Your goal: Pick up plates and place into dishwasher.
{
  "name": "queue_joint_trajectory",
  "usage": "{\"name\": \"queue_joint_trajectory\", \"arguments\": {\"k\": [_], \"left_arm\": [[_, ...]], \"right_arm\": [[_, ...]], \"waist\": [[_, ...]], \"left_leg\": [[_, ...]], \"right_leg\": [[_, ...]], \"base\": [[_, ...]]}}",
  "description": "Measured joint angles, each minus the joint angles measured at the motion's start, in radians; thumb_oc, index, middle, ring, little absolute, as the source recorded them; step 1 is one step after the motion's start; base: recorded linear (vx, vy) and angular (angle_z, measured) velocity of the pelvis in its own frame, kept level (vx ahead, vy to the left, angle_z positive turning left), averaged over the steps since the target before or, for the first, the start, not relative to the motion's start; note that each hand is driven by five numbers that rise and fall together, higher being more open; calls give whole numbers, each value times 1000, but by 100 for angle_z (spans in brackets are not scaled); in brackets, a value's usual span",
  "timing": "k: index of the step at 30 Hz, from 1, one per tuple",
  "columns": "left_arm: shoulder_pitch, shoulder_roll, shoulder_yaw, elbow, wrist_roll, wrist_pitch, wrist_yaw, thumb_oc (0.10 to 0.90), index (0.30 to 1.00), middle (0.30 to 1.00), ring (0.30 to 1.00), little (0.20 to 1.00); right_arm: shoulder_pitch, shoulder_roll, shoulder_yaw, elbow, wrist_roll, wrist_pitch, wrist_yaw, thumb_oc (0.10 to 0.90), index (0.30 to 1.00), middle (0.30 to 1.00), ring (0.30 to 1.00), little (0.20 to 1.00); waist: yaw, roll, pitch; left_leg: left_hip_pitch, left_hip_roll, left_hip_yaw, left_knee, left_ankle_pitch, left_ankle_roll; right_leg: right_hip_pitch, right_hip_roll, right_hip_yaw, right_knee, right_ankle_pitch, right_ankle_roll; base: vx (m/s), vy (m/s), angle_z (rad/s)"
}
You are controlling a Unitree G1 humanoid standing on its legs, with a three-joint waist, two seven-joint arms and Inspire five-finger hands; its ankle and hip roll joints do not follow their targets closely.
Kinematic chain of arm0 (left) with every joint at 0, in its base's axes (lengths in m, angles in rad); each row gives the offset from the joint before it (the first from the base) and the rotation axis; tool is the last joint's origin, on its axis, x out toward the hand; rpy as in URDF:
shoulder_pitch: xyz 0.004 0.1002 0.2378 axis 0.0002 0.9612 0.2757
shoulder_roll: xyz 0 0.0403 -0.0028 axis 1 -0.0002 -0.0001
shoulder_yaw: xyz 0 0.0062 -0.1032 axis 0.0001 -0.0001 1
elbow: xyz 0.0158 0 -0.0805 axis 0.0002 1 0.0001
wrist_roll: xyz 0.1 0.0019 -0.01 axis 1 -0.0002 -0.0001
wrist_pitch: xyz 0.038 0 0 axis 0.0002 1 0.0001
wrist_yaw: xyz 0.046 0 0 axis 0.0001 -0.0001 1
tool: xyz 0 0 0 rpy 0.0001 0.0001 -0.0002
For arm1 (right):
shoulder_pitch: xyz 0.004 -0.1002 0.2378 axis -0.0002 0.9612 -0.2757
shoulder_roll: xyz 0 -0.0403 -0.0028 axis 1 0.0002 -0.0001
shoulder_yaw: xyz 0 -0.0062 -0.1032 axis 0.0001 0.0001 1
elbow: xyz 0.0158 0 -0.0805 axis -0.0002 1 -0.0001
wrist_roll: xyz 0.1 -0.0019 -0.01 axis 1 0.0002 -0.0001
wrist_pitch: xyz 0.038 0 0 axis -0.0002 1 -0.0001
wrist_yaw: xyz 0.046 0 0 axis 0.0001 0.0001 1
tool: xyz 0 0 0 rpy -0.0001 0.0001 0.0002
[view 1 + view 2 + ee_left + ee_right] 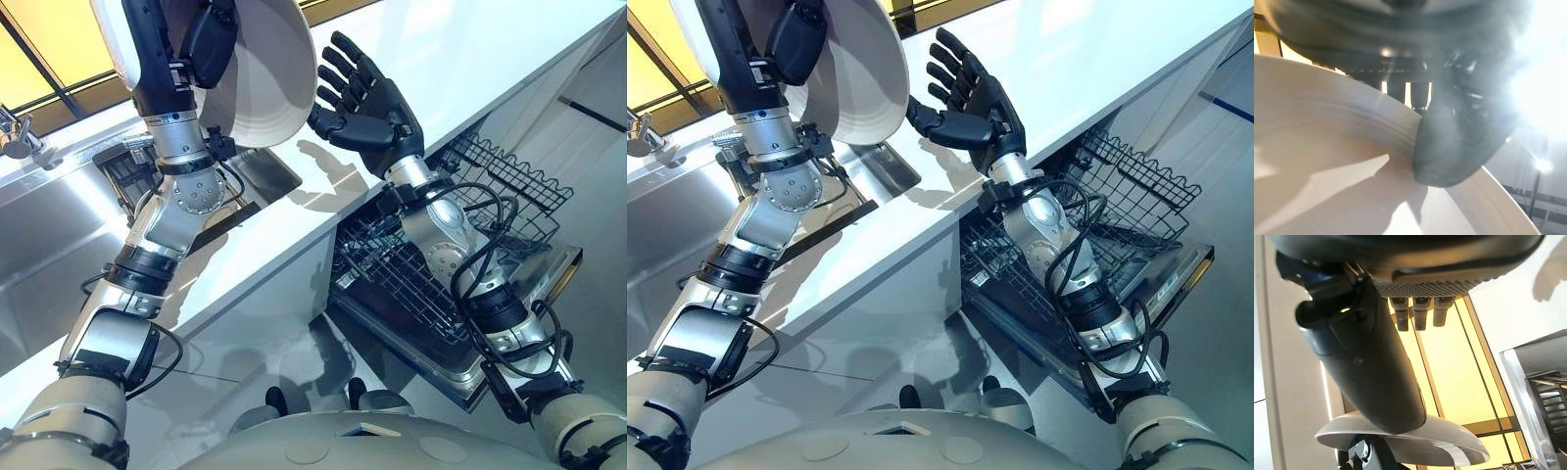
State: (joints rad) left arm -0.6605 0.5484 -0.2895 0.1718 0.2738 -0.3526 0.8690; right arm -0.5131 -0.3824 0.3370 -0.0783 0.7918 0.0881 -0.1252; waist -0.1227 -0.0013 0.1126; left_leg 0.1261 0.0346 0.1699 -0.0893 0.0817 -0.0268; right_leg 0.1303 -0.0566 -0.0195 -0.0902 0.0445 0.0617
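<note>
A white plate [266, 83] is held up on edge above the white counter [470, 59]. My left hand [208, 41] is shut on it, with the thumb [1457, 142] pressed onto the plate's [1327, 171] inner face near the rim. Just right of the plate my right hand [377, 106] is open, its straight fingers spread and its palm turned towards the plate without touching it. From the right wrist view the plate [1400, 443] shows edge-on past the thumb [1369, 367]. The open dishwasher's lower rack [407, 284] lies below the right forearm.
A steel sink [59, 245] with a tap [15, 132] lies at the left, and a dark dish rack [132, 174] sits in it. A wire basket [514, 186] is pulled out over the dishwasher door [460, 377]. Yellow-lit windows run behind the counter.
</note>
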Motion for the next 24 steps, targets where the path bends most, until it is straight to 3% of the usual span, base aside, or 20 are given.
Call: {"name": "queue_joint_trajectory", "arguments": {"k": [9, 14, 16, 18, 24], "left_arm": [[64, -4, -1, 0, 0, 0, -13, 100, 300, 300, 300, 200], [69, -6, -20, 0, 1, 12, -25, 100, 300, 300, 300, 200], [75, -7, -22, 0, 4, 19, -19, 100, 300, 300, 300, 200], [96, -7, -23, 0, 40, 18, -16, 100, 300, 300, 300, 200], [110, 3, -26, 0, 43, 38, 12, 100, 300, 300, 300, 200]], "right_arm": [[0, 3, 34, 32, 15, 47, 0, 800, 900, 900, 900, 900], [0, 3, 41, 49, -3, 34, -19, 800, 900, 900, 900, 900], [1, 2, 51, 49, -67, -19, -80, 800, 900, 900, 900, 900], [1, 28, 38, 42, -187, -119, -179, 800, 900, 900, 900, 900], [-16, 35, -109, -8, -369, -321, -332, 800, 900, 900, 900, 900]], "waist": [[4, 0, 0], [13, 0, 0], [15, 0, 0], [15, 0, 0], [9, 0, 0]], "left_leg": [[0, 0, 0, 0, 0, 0], [0, 0, 0, 0, 0, 0], [0, 0, 0, 0, 0, 0], [0, 0, 1, 0, 0, 0], [1, 0, 3, 0, 0, 0]], "right_leg": [[0, 0, -1, 0, 0, 0], [-2, 0, -8, 0, 0, 0], [-2, 0, -8, 0, 0, 0], [-3, 0, -8, 0, 0, 0], [-4, -1, -7, 0, 0, 0]], "base": [[0, 0, 0], [0, 0, 0], [0, 0, 0], [0, 0, 0], [0, 0, 0]]}}
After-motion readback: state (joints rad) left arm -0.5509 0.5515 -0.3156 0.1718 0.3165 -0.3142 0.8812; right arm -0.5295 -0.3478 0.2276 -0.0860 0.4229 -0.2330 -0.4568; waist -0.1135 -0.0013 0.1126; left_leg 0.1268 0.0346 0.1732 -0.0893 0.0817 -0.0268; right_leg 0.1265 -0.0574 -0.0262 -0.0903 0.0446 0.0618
